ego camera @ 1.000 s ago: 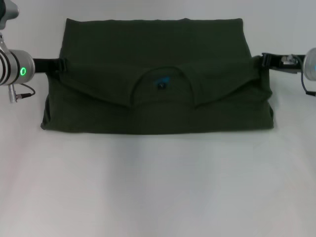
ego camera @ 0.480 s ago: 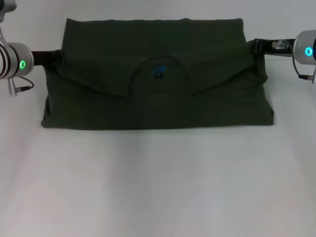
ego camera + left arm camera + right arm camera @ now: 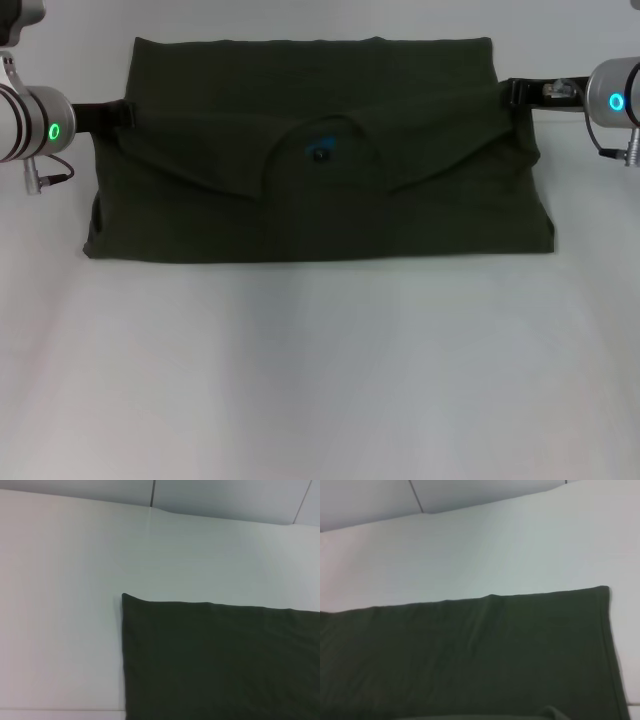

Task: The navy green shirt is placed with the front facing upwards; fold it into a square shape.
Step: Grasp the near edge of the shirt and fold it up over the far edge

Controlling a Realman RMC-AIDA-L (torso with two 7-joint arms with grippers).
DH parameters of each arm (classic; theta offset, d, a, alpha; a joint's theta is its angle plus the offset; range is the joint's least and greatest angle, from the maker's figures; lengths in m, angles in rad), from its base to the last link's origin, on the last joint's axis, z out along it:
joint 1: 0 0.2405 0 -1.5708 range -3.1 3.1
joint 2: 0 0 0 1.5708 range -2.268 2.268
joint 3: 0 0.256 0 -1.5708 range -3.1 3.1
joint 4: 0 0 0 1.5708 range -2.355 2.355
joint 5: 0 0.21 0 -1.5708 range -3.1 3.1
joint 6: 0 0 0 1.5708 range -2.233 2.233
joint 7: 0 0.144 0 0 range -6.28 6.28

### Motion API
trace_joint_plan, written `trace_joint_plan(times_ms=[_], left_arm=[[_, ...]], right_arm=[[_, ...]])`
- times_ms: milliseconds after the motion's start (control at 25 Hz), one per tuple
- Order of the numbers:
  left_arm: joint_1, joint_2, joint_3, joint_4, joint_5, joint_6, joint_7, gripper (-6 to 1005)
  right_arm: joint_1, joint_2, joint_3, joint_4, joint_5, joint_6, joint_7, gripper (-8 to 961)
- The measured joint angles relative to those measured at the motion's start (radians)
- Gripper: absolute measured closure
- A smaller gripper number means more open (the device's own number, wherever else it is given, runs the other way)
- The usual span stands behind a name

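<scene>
The navy green shirt (image 3: 320, 215) lies across the far half of the white table, its upper part folded over so the collar and blue neck label (image 3: 322, 150) face up near the middle. At the shirt's left edge, my left gripper (image 3: 122, 113) is shut on the folded layer's left shoulder corner. On the opposite side, my right gripper (image 3: 516, 94) pinches the right shoulder corner. The folded layer sags between them in a shallow V. Plain dark green cloth shows in the lower part of the left wrist view (image 3: 220, 660) and the right wrist view (image 3: 470, 655). No lettering shows.
The white table (image 3: 320, 380) stretches bare from the shirt's near edge to the front. Behind the shirt's far hem the wrist views show more white table (image 3: 75, 555) and a pale panelled wall (image 3: 470, 495).
Both grippers have moved away from me toward the table's far side, carrying the shoulder corners with them. The collar and the folded edge have shifted farther back; the right side rose more.
</scene>
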Motion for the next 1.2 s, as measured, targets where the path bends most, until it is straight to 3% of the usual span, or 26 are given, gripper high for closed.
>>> trace_joint_plan(times_ms=[800,920,1200], left_arm=[[0.0,-0.01,-0.009,0.004,0.001,0.002,-0.028,957],[-0.001,-0.009,-0.01,0.002,0.001,0.003,-0.054,891],[0.012,-0.011,-0.013,0.021,-0.008,0.012,-0.094,737]], right_arm=[[0.032,-0.001,-0.055,0.002,-0.019,0.008,0.012,837],[0.037,-0.003,-0.075,0.002,-0.019,0.014,0.012,826],[0.037,-0.01,-0.061,-0.014,-0.014,-0.02,0.013,662]])
